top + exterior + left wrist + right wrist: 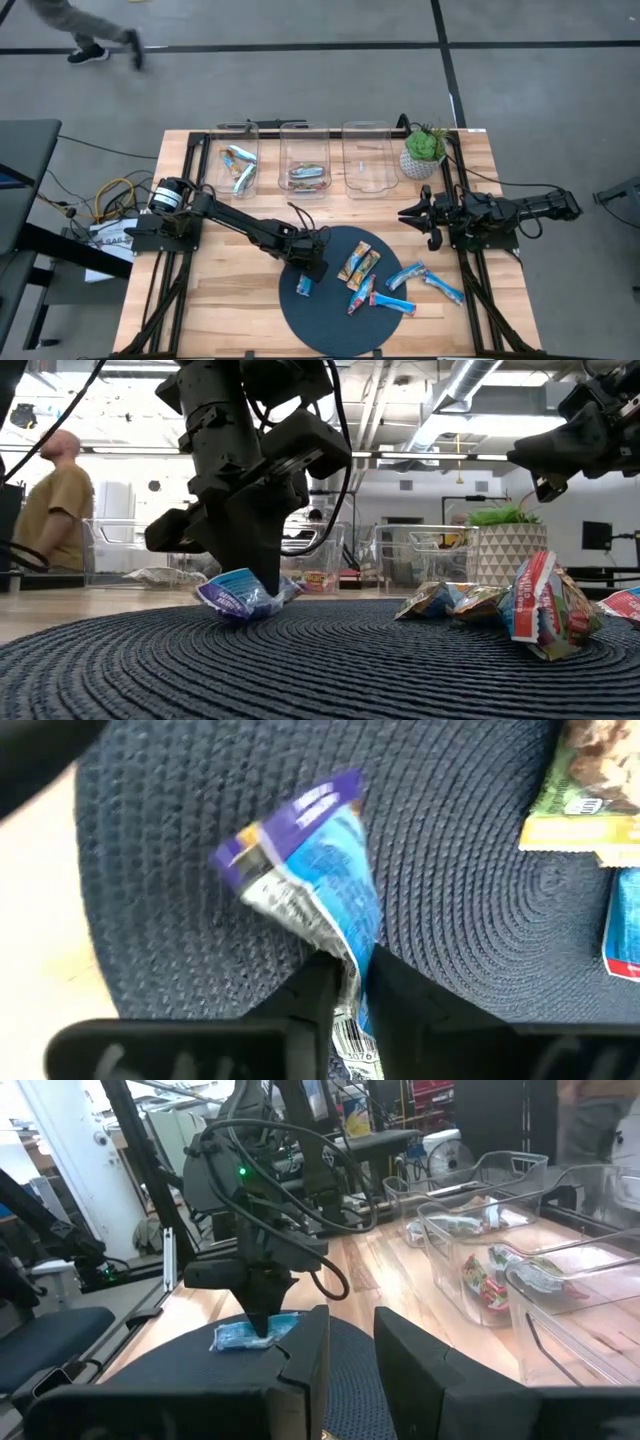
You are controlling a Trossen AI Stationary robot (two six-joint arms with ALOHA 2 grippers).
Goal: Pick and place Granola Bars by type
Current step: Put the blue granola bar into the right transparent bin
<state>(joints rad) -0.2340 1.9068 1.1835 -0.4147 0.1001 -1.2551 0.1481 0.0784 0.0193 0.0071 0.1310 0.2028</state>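
A bright blue granola bar (315, 870) lies on the left part of the round dark mat (330, 330), with my left gripper (306, 272) shut on it. More granola bars lie to the right on the mat: two multicoloured ones (357, 262) and several blue ones (405, 275). Other bars lie in the left clear bin (238, 165) and the middle bin (308, 175) at the far edge. My right gripper (410, 215) waits open above the table's right side, away from the bars. My left gripper pinches the blue bar's wrapper near its barcode end (352, 995) between its two fingers. The fingers (262, 575) come from above, slanting down. The bar rests on the mat, and its free end (290, 825) sticks out past the fingertips, crumpled.
A third clear bin (365, 160) stands at the far edge, right of the other two, with nothing in it. A potted plant (422, 150) stands at the far right corner. Bare wood lies left of the mat. A person (55, 500) shows in the room behind.
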